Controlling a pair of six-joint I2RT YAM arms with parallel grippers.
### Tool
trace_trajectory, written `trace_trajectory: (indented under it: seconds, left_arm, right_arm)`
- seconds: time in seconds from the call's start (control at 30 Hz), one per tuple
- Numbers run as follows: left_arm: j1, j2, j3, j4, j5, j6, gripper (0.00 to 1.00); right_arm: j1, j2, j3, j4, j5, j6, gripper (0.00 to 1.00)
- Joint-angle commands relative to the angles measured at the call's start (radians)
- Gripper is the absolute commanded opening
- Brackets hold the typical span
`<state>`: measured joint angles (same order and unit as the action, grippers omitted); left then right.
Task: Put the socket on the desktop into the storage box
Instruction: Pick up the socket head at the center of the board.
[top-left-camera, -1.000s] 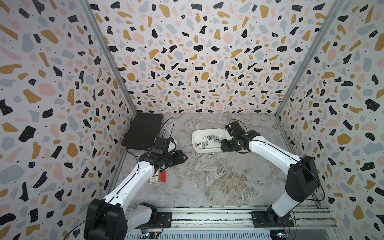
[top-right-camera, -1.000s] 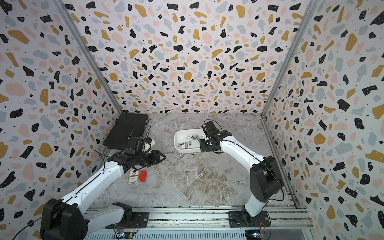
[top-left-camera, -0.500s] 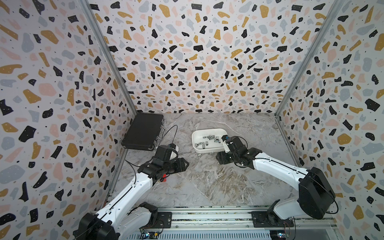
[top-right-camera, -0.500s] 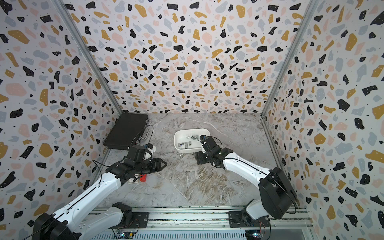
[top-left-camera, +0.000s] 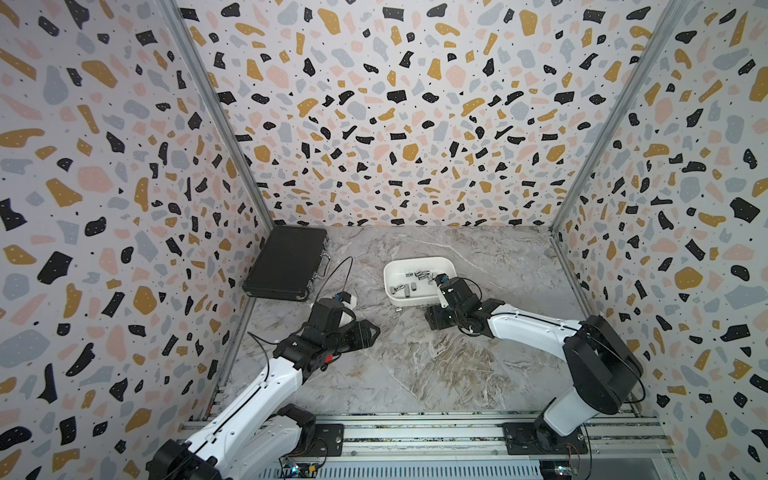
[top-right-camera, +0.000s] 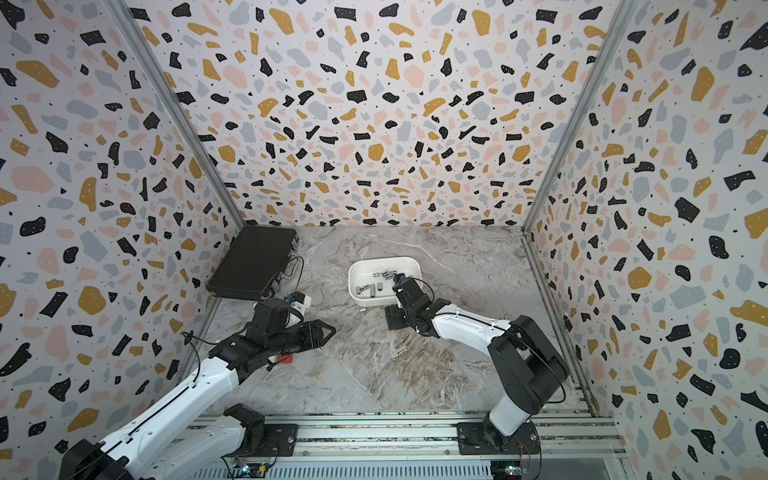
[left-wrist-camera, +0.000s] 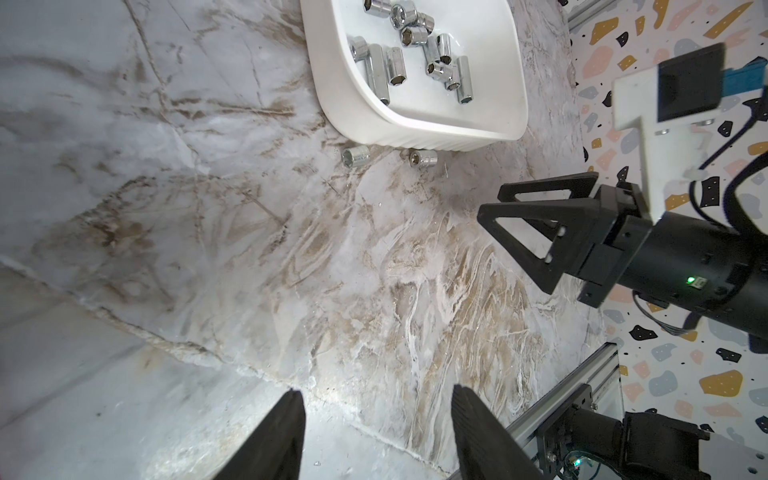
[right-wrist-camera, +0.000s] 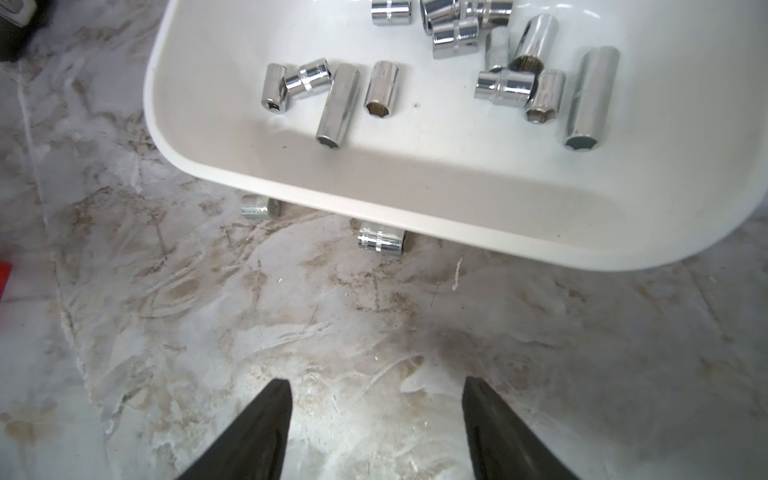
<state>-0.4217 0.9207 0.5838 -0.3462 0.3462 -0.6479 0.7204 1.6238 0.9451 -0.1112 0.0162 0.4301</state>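
Note:
The white storage box (top-left-camera: 409, 302) (top-right-camera: 370, 302) stands mid-desktop with several chrome sockets inside. Two sockets lie on the marble desktop (top-left-camera: 415, 365) against the box's near wall: one (right-wrist-camera: 259, 206) (left-wrist-camera: 355, 156) and another (right-wrist-camera: 381, 243) (left-wrist-camera: 423, 158). In both top views only one small socket (top-left-camera: 397, 309) (top-right-camera: 361, 309) shows there. My right gripper (right-wrist-camera: 376, 380) (top-left-camera: 432, 320) (left-wrist-camera: 494, 202) hangs low in front of the box, open and empty, a short way from the sockets. My left gripper (left-wrist-camera: 376, 395) (top-left-camera: 376, 330) (top-right-camera: 332, 330) is open and empty over bare desktop to the left.
A flat black case (top-left-camera: 286, 264) lies at the back left against the wall. A small red item (top-left-camera: 328, 357) peeks out under my left arm. Terrazzo walls close three sides, and an aluminium rail (top-left-camera: 415, 432) runs along the front.
My right gripper came off the box's right side and dropped to the desktop in front of it. The left gripper drifted slightly right. Both pairs of jaws widened.

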Motion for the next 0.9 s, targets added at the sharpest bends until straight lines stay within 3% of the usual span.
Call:
trace_trajectory:
  seconds: [0.0, 0.87]
  left_arm:
    - [-0.004, -0.001, -0.015, 0.046, -0.004, -0.007, 0.61]
    - [-0.005, -0.001, -0.024, 0.041, -0.007, -0.010, 0.61]
  right_arm:
    - [0.007, 0.024, 0.033, 0.031, 0.022, 0.010, 0.70]
    - [0.008, 0.286, 0.245, 0.000, 0.090, 0.047, 0.62]
